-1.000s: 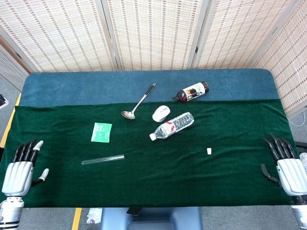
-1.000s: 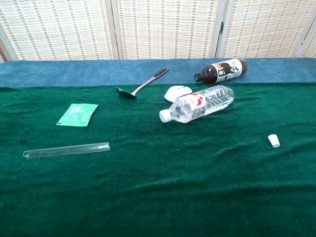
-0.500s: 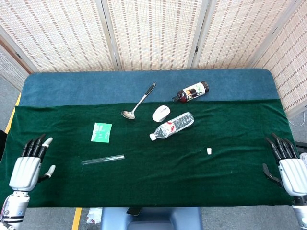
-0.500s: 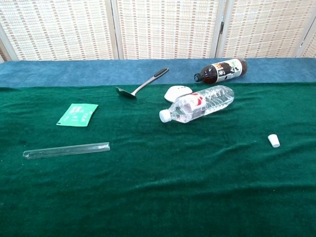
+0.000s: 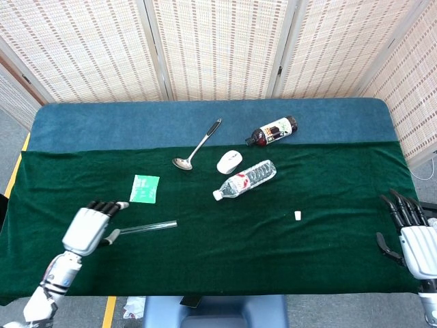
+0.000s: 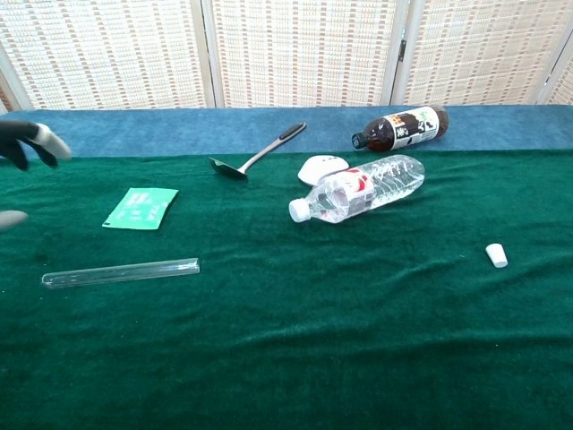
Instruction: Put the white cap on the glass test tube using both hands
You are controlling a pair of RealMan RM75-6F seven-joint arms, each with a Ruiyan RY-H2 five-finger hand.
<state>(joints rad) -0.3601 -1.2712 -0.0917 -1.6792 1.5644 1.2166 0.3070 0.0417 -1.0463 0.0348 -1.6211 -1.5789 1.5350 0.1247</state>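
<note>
The glass test tube [image 5: 147, 227] [image 6: 121, 272] lies flat on the green cloth at front left, mouth toward the right. My left hand [image 5: 90, 226] hovers above the tube's closed left end, fingers spread, holding nothing; only its fingertips [image 6: 34, 143] show at the chest view's left edge. The small white cap [image 5: 298, 216] [image 6: 495, 255] lies on the cloth at the right. My right hand [image 5: 413, 236] is open at the table's right front corner, well to the right of the cap, and does not show in the chest view.
A clear water bottle [image 5: 245, 180] lies on its side mid-table beside a white round object [image 5: 229, 161]. A dark bottle [image 5: 272, 131] and a metal ladle [image 5: 198, 145] lie farther back. A green packet [image 5: 144, 188] sits just beyond the tube.
My left hand has swung in from the table's left front edge to above the tube's left end. The right hand has stayed where it was. Tube and cap have not moved.
</note>
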